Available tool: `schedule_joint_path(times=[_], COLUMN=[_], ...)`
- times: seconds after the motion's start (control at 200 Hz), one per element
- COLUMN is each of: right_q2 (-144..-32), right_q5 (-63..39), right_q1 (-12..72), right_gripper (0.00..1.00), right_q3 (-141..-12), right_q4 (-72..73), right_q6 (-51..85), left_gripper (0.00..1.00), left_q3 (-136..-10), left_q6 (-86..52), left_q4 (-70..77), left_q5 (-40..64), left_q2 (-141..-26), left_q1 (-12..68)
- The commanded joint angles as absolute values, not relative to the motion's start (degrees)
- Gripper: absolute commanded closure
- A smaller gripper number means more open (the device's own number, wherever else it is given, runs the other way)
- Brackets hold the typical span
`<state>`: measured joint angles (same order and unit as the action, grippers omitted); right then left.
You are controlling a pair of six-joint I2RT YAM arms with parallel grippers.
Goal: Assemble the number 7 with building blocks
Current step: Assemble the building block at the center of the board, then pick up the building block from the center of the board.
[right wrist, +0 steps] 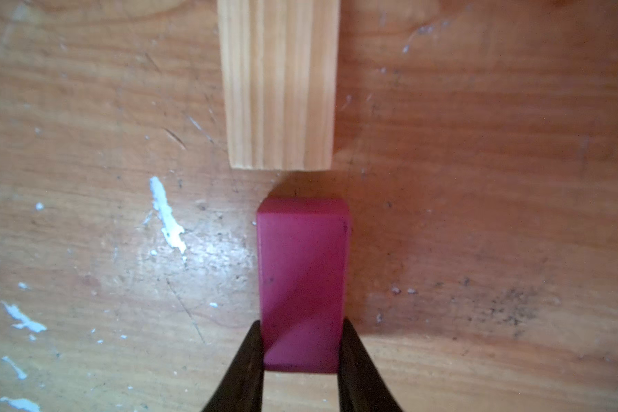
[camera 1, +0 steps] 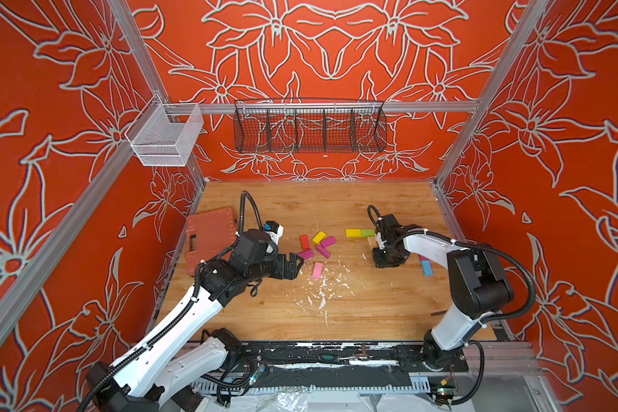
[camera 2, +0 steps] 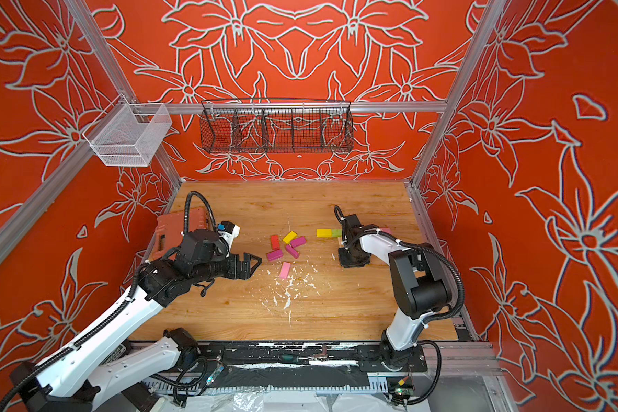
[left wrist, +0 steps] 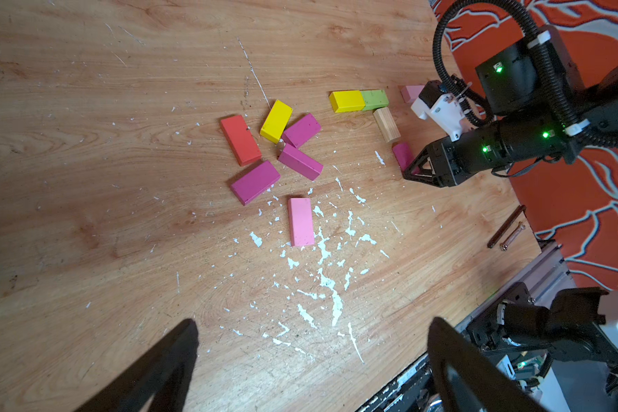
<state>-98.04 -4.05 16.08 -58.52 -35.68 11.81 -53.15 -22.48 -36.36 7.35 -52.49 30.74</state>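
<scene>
The step in hand is, I judge, the building of the stem of the 7. Its top bar lies on the counter (camera 1: 371, 314): a yellow block (left wrist: 346, 101) and a green block (left wrist: 374, 99), end to end and touching. A wood block (left wrist: 386, 125) goes down from the right end of the green one. The right claw (right wrist: 301, 323) brings a magenta block (right wrist: 302, 271) to the free end of this wood block.

The right claw is pressed onto the two long sides of the magenta block, near its back end, and pinches it firmly. In the right wrist view the block points at the wood block's end. A small gap remains between them, and the magenta one sits a little to one side of the line. Whether it rests on the counter or hangs just above it, I cannot tell.

The next move calls for a short push forward with a small side correction, so that the ends meet. Then the fingers must spread without dragging the block.

The left claw (left wrist: 313, 323) is spread wide and holds nothing. It hovers near the loose blocks (left wrist: 275, 153), which lie a little apart from the 7.
</scene>
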Motion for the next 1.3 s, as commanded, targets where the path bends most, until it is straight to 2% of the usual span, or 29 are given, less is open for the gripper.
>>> schedule_joint_path(times=[0.0,0.395,0.666,0.901,1.121,1.291], right_q2=[-99.4,-100.7,-98.1,-89.6,-86.1,-90.7], right_q5=[-5.4,-5.5,-6.8,-9.2,-16.4,-17.2], right_q1=[15.7,15.7,15.7,16.0,20.9,26.4], right_gripper=[0.68,0.67,0.49,0.38,0.37,0.37], right_q3=[-59.9,-60.6,-61.3,-62.1,-63.4,-68.1], right_q4=[-36.1,-35.7,-37.0,-39.5,-35.5,-33.1], right_q6=[10.6,9.9,8.9,8.7,5.2,4.5], left_gripper=[0.03,0.03,0.03,0.03,0.03,0.03], left_q3=[-53.3,-53.2,-53.0,-53.1,-53.8,-54.3], left_q6=[-21.7,-21.7,-21.9,-21.9,-22.2,-22.3], left_q4=[-35.9,-35.9,-35.8,-35.9,-38.2,-41.9], left_q5=[6.7,6.3,6.3,6.7,6.5,5.8], left_q2=[-52.2,-51.9,-51.9,-51.7,-50.0,-47.5], left_q1=[30.5,30.5,30.5,30.5,30.5,30.5])
